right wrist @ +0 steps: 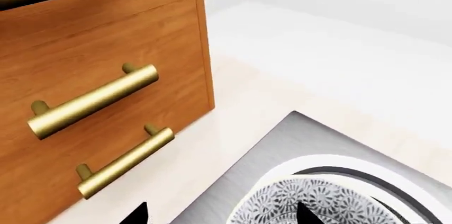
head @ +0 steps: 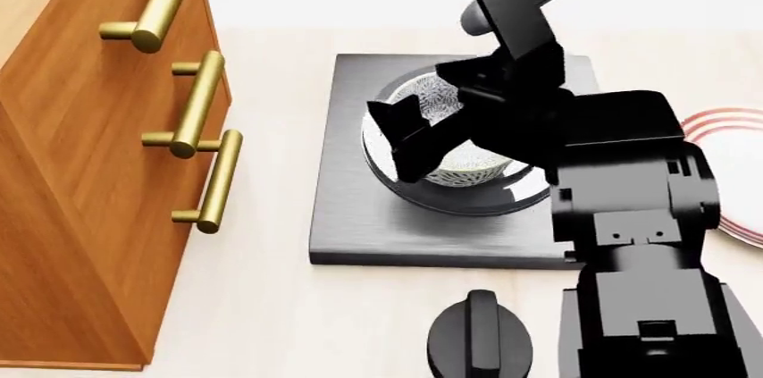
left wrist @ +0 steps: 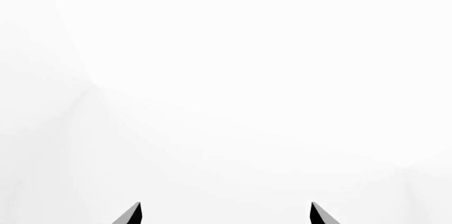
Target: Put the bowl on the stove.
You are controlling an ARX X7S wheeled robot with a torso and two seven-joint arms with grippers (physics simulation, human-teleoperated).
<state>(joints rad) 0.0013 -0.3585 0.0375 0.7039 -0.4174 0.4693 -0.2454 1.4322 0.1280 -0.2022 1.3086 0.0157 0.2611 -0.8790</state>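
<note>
The bowl (head: 444,99), white with a grey-blue floral pattern, sits on the round burner of the dark-grey stove (head: 357,217); my right arm hides much of it. My right gripper (head: 417,132) is at the bowl's rim. In the right wrist view the right gripper (right wrist: 222,214) has its jaws wide apart, one tip over the bowl's (right wrist: 339,203) inside and the other outside the rim over the stove (right wrist: 282,144). My left gripper (left wrist: 226,213) is open and empty before a plain white surface; it is out of the head view.
A wooden cabinet (head: 84,172) with brass bar handles (head: 197,105) stands left of the stove. A black round knob (head: 477,338) lies on the counter in front of it. A white plate with red rim rings (head: 733,123) is at the right, partly behind my arm.
</note>
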